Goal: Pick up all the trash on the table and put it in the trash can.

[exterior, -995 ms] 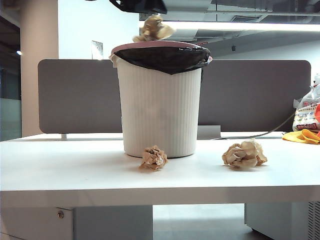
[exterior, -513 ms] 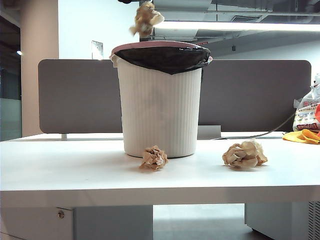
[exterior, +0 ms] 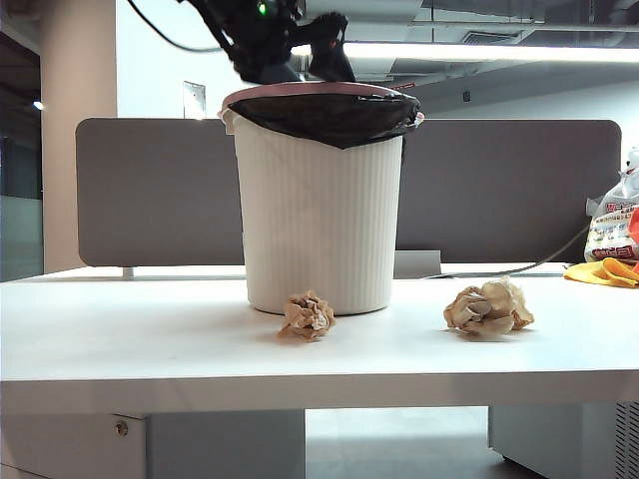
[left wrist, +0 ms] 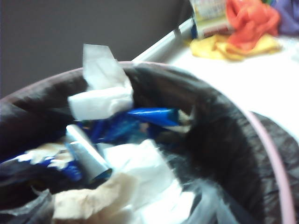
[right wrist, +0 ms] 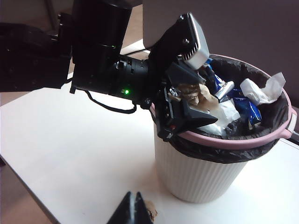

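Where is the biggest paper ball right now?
In the exterior view, the biggest paper ball lies on the table, right of the trash can, apart from it.

left arm: you've got it reaching in high from the left, wrist tipped down
left gripper [right wrist: 194, 77]: jaws spread wide, nothing between them
right arm: out of the exterior view
right gripper [right wrist: 132, 208]: fingertips pressed together, pointing down, empty

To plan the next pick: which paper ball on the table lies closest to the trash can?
The smaller, darker ball, directly before the trash can; the paler ball lies further right.
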`<state>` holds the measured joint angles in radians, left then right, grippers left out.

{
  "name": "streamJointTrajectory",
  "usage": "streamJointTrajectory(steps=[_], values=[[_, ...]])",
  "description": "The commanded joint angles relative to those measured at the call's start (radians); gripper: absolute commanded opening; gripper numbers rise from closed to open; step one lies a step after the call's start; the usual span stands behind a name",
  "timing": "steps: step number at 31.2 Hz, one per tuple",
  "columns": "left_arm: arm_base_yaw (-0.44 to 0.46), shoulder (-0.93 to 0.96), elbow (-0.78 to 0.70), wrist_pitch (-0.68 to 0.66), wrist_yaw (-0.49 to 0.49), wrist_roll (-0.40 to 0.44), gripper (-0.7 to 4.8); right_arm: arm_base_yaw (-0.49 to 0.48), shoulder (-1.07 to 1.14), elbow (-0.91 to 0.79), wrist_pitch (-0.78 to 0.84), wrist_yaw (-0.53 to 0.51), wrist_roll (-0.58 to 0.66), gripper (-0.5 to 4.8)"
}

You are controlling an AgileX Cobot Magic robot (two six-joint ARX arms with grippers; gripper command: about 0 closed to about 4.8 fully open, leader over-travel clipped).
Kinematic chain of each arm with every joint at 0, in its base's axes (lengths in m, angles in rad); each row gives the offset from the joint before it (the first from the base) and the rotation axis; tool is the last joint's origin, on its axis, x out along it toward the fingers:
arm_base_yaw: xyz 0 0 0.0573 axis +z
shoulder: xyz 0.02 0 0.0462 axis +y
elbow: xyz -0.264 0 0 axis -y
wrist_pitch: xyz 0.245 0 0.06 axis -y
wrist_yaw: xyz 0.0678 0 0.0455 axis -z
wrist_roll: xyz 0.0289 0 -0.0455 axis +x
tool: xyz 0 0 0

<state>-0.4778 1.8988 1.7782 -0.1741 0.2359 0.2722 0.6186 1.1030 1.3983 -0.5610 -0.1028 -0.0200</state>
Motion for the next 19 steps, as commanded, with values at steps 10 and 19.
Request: streamJointTrajectory(steps=[10, 19], values=[[0.001, -0.055, 0.003, 0.173, 0.005, -0.048, 4.79, -0.014, -0.003, -0.01, -0.003, -0.008, -0.006, -0.08], [0.001, -0.096, 0.003, 0.274, -0.038, -0.173, 0.59, -0.014, -0.003, -0.01, -0.001, -0.008, -0.008, -0.08]])
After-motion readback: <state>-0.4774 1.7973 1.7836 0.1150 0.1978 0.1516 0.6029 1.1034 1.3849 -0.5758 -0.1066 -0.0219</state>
